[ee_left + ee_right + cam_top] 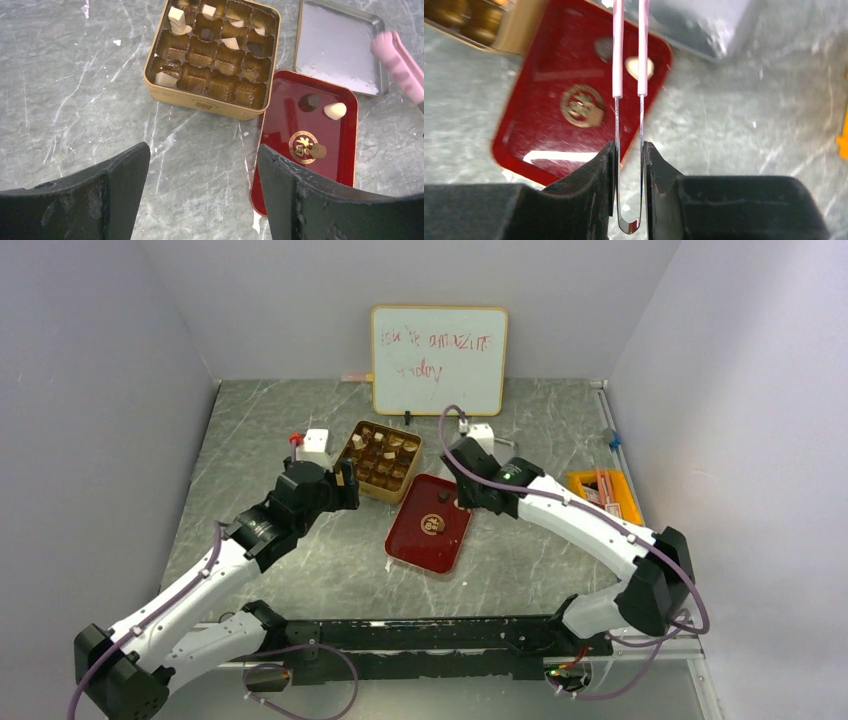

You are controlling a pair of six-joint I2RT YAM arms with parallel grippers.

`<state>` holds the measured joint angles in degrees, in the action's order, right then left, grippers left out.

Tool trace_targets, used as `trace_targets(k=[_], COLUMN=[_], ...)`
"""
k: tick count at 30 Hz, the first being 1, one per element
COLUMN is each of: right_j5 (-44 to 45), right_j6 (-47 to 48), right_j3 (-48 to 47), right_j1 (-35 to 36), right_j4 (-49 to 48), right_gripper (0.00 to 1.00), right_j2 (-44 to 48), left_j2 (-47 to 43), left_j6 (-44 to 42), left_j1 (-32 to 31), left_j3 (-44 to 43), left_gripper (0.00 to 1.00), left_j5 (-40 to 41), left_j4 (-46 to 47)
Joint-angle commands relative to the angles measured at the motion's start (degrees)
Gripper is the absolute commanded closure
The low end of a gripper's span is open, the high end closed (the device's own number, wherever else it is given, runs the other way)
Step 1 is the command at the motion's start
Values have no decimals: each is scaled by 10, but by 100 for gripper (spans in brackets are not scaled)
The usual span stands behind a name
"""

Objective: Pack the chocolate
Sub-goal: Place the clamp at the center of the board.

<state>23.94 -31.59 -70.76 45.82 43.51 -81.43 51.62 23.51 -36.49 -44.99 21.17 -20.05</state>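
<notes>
Chocolate pieces sit in some cups of the gold tin [212,102] [352,462]. Three more lie on the red lid [280,120] [415,540]: a dark one [309,102], a cream one [335,110] and a mid-brown one [318,150] on the gold emblem. My right gripper [629,150] is shut on the metal end of the pink tweezers [617,50], whose arms reach over the lid beside the cream piece [631,66]; their tips run out of the right wrist view. My left gripper [204,170] hangs open and empty over bare table left of the lid.
A silver tin half [340,47] lies behind the red lid. A whiteboard [438,358] leans on the back wall. An orange object [605,495] lies at the right edge.
</notes>
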Motion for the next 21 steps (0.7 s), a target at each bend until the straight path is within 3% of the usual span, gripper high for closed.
trace_targets(k=[1, 9, 21], right_j5=[50, 44, 28], right_j6=[-131, -243, -292], right_j3=[63, 170, 250], right_j1=[-3, -3, -3], right_j4=[53, 45, -3], right_gripper=[81, 80, 79], right_j2=[38, 72, 38], left_j2=[14, 19, 10], left_j6=[7, 0, -11], left_j1=[-4, -6, -6], left_j3=[-6, -13, -5], left_gripper=[17, 17, 17], left_j5=[-22, -27, -27], left_j4=[43, 48, 35])
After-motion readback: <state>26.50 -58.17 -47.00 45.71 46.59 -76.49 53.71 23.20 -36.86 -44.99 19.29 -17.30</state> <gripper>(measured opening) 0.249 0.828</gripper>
